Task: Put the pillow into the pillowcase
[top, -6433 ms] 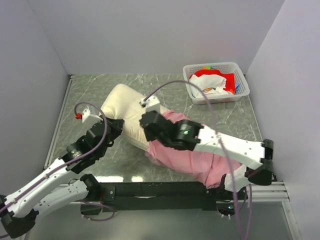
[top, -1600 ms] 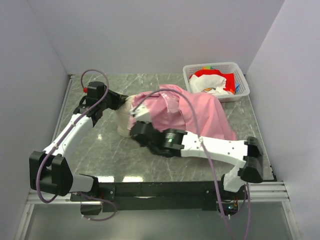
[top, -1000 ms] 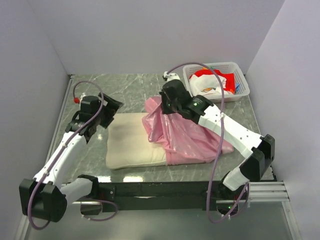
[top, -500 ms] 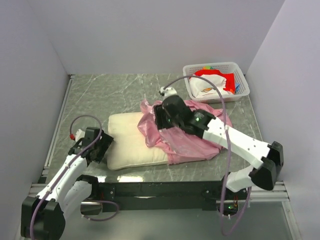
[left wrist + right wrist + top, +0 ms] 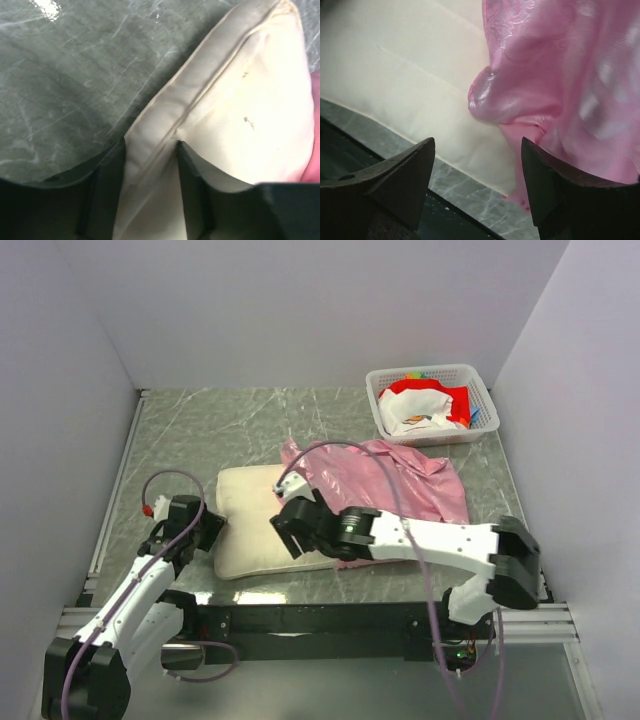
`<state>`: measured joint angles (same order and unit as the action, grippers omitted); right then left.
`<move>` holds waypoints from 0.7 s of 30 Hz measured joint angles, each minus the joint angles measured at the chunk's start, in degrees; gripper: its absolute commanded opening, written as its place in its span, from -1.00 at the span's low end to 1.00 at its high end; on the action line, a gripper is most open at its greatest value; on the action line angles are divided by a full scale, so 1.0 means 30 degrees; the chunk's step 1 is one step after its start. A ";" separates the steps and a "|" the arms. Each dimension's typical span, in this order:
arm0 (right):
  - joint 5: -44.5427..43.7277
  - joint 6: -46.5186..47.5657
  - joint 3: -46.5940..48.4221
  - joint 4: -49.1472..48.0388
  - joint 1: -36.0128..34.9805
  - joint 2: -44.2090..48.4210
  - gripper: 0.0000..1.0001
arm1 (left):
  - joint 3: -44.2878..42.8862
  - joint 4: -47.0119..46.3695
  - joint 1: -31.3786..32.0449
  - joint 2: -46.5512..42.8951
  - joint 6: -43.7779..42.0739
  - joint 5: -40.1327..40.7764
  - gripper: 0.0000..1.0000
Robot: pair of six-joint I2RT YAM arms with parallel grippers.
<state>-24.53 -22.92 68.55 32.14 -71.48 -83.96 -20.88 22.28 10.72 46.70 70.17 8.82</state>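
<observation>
The cream pillow (image 5: 250,515) lies flat left of centre on the table, its right end under the pink pillowcase (image 5: 400,475), which is spread loosely toward the right. My left gripper (image 5: 208,530) is at the pillow's left edge. In the left wrist view its fingers (image 5: 187,165) are closing on the stitched edge of the pillow (image 5: 240,100), which fills the gap of the left gripper (image 5: 150,145). My right gripper (image 5: 288,538) hovers open over the pillow's near edge. In the right wrist view the right gripper (image 5: 476,145) holds nothing; the pillow (image 5: 410,65) and a fold of pillowcase (image 5: 560,65) lie beyond.
A white basket (image 5: 425,370) with red and white items stands at the back right. Grey marble table (image 5: 200,430) shows behind and left of the pillow. Walls close in on three sides. The black front rail (image 5: 320,620) runs along the near edge.
The left gripper is closing onto the pillow's left edge. The right gripper has let go of the pillowcase, opened and moved down to the pillow's near edge; the pillowcase has settled flatter.
</observation>
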 measured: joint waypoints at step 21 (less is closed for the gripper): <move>0.2608 0.1151 1.1781 0.4248 -0.2484 -0.4801 -1.00 | -0.0109 -0.2477 -0.0058 0.1515 0.0248 -0.0561 -0.98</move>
<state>-16.71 -19.46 103.90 44.88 -78.94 -98.37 -21.21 14.85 10.55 51.24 70.91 7.14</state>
